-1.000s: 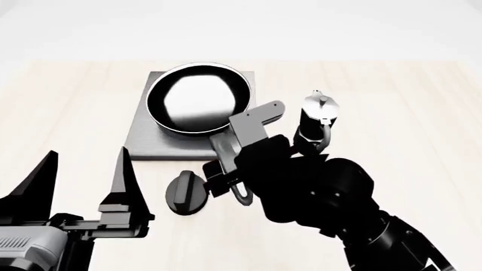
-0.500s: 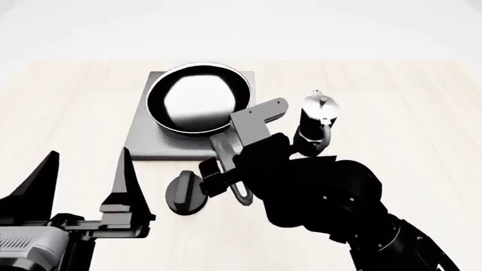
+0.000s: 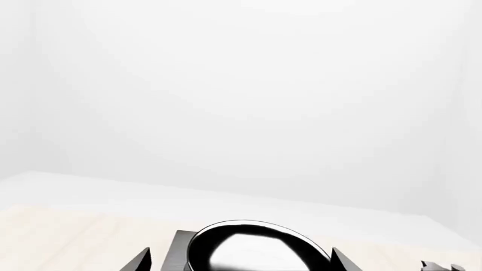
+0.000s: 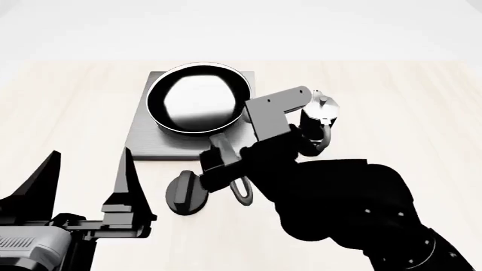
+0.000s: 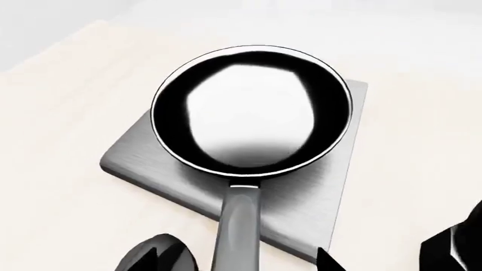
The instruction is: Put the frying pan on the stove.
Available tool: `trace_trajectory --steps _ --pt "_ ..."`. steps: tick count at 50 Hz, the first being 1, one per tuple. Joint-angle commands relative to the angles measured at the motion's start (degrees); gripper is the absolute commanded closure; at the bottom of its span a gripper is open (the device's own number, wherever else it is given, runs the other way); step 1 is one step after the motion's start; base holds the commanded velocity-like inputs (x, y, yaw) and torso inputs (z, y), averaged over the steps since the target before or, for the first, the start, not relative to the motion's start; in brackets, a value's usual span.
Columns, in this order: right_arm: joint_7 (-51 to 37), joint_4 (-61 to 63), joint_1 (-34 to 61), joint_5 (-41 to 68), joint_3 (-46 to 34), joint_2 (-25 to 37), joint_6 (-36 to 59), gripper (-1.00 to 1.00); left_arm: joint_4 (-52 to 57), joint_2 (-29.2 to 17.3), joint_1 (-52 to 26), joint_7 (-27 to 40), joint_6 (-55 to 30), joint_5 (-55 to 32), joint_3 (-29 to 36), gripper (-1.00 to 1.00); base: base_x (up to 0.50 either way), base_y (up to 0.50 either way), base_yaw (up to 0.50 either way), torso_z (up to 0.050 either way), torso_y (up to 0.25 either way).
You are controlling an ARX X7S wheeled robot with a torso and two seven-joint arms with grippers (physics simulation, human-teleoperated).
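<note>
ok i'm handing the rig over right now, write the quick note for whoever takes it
Left claw: open, empty, parked low on the robot's left, away from the work.
Right claw: open, above the pan handle, not gripping it.
Frying pan: sits flat on the stove, handle pointing back toward the robot past the slab's near edge.
Moka pot stands to the right of the stove; round knob lies in front of it.
Done: pan is on the stove and released.
Left: probably just back the right arm clear without bumping the handle or pot.
</note>
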State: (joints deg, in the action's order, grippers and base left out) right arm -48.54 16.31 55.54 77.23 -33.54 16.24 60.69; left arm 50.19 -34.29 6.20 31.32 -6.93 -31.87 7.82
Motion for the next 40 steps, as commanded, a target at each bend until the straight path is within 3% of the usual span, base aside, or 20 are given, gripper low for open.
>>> trace_trajectory --steps 1,21,40 --pt "-5.61 9.28 0.23 2.82 3.56 2.59 -0.71 -1.00 0.24 -0.15 -0.12 0.22 -0.16 0.06 0.27 -1.00 0.00 0.00 0.00 0.000 0.000" --pt "-10.53 29.46 -3.31 -3.61 8.02 11.09 -5.28 -1.00 1.13 -0.35 -0.45 0.63 -0.95 0.90 1.61 -1.00 0.00 0.00 0.00 0.000 0.000" --pt "-6.38 39.54 -17.23 -25.37 4.01 17.42 -13.58 -1.00 1.67 -0.41 -1.03 1.05 -1.65 1.56 2.76 -1.00 0.00 0.00 0.00 0.000 0.000"
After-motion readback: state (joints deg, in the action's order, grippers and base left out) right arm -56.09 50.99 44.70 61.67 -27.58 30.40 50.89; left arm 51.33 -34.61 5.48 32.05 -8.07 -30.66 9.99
